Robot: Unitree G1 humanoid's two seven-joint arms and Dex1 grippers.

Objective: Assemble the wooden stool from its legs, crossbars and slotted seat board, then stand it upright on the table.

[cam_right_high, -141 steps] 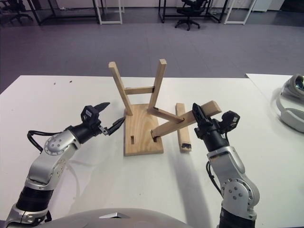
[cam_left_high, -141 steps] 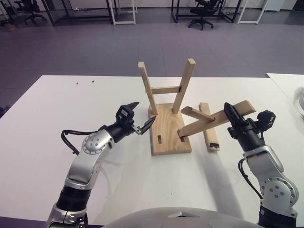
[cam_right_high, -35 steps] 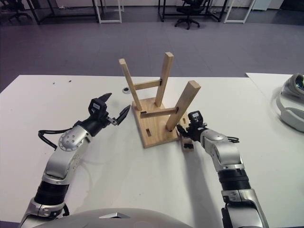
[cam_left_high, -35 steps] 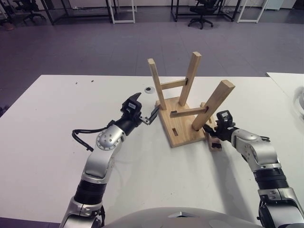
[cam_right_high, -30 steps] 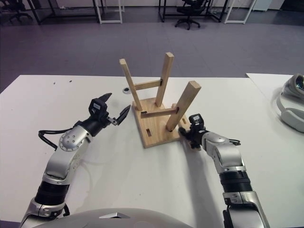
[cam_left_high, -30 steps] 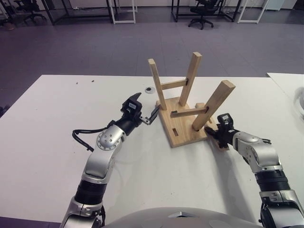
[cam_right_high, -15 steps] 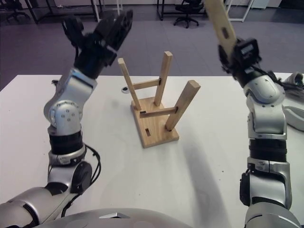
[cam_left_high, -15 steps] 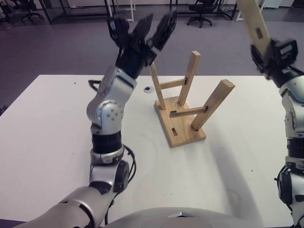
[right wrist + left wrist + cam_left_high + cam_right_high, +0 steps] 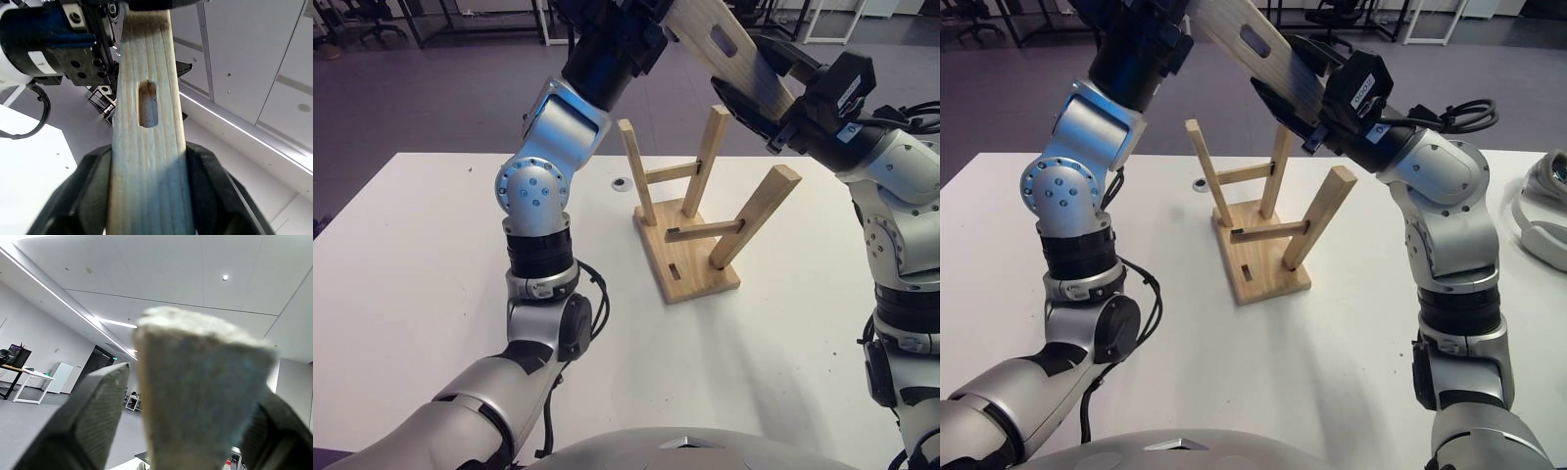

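Note:
The stool stands upside down on the white table [image 9: 411,264]: its seat board [image 9: 697,282] lies flat, with three legs [image 9: 756,217] sticking up, joined by crossbars [image 9: 668,174]. One slot in the board [image 9: 674,271] is bare. A loose slotted wooden leg [image 9: 729,47] hangs tilted in the air above the stool. My right gripper [image 9: 759,86] is shut on its lower end, fingers [image 9: 93,196] pressed to both sides. My left gripper [image 9: 651,12], raised high, is shut on the leg's upper end [image 9: 200,391], with its fingers [image 9: 95,418] on either side.
A small round item [image 9: 622,184] lies on the table behind the stool. A white headset [image 9: 1547,211] rests at the far right. Office chairs and desk frames stand on the floor beyond the table.
The right arm has swung the loose leg up and leftward over the stool. The left gripper, open half a second ago, has closed on the leg's upper end.

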